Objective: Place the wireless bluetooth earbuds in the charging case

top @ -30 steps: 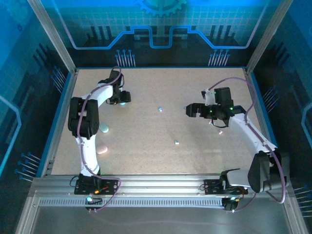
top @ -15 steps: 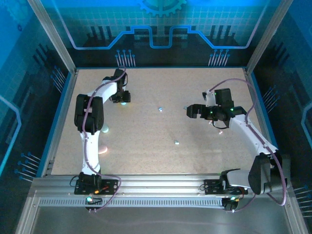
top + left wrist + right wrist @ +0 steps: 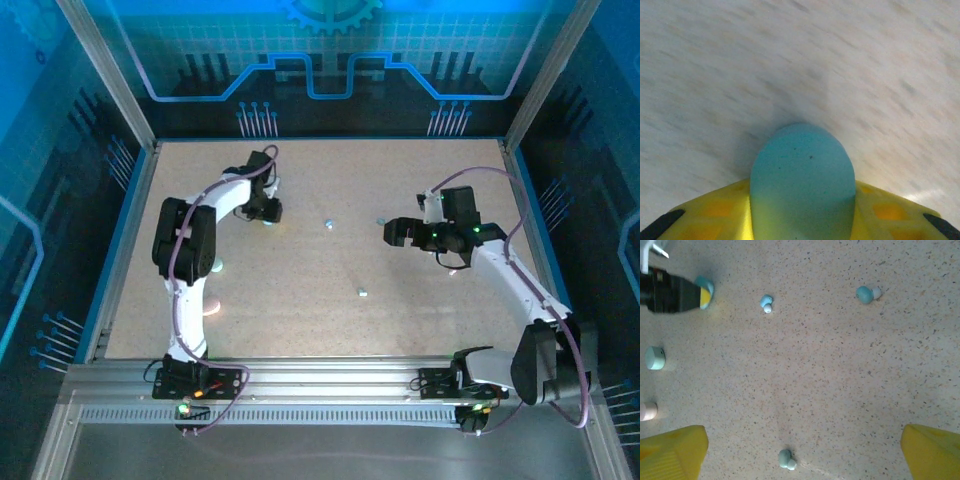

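Left gripper (image 3: 266,212) clamped on teal charging case (image 3: 800,175), yellow fingers (image 3: 715,215) pressing both its sides. Right gripper (image 3: 392,232) spread wide, holding nothing, well right of teal case. Three earbuds (image 3: 766,303) loose on table (image 3: 300,170): first near case's right, second earbud (image 3: 867,294) farther right, third earbud (image 3: 787,459) right and toward arm bases.
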You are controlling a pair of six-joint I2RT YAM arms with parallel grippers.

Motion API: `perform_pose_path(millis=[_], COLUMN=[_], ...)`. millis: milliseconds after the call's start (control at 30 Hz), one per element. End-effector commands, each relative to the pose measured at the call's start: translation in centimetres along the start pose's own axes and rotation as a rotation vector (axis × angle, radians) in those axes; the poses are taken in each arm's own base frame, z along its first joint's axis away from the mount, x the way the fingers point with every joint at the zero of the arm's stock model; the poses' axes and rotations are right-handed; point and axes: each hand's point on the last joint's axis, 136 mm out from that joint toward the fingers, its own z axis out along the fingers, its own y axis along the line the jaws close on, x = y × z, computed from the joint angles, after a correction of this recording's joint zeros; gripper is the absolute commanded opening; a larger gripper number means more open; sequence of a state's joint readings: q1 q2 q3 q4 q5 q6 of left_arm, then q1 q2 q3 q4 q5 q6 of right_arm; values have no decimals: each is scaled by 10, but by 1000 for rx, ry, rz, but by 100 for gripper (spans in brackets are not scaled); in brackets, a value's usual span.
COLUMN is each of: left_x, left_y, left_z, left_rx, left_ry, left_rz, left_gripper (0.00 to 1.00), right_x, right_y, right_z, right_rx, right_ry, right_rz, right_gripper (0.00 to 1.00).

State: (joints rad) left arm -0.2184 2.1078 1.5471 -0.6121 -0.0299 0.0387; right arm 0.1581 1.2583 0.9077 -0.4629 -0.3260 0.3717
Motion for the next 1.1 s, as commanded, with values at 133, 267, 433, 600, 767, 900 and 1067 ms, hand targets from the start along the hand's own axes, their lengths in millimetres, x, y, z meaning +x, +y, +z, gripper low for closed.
perform_pose_path(millis=[133, 267, 433, 600, 767, 900, 1067], left_x=[16, 40, 75, 96, 105, 107, 102], left_y=[-108, -139, -165, -177, -186, -194, -198], left_z=[-102, -154, -212, -244, -252, -253, -260], left_rx=[474, 629, 753, 772, 750, 726, 697], left_ry=[-243, -357, -513, -610, -625, -607, -633], left_rz=[229, 399, 649, 805, 893, 933, 954], left_gripper=[28, 25, 26, 28, 27, 27, 27], right_x=[3, -1, -9, -12, -7, -2, 5], right_y=[19, 31, 54, 80, 111, 138, 159], right_z=[-10, -20, -40, -58, -71, -77, -72], right_rx=[-115, -195, -297, -391, -473, -506, -505], right_ry=[-3, -9, -8, 20, 69, 113, 156], right_rz=[89, 128, 164, 172, 128, 75, 3], right_gripper=[99, 98, 94, 88, 83, 79, 79])
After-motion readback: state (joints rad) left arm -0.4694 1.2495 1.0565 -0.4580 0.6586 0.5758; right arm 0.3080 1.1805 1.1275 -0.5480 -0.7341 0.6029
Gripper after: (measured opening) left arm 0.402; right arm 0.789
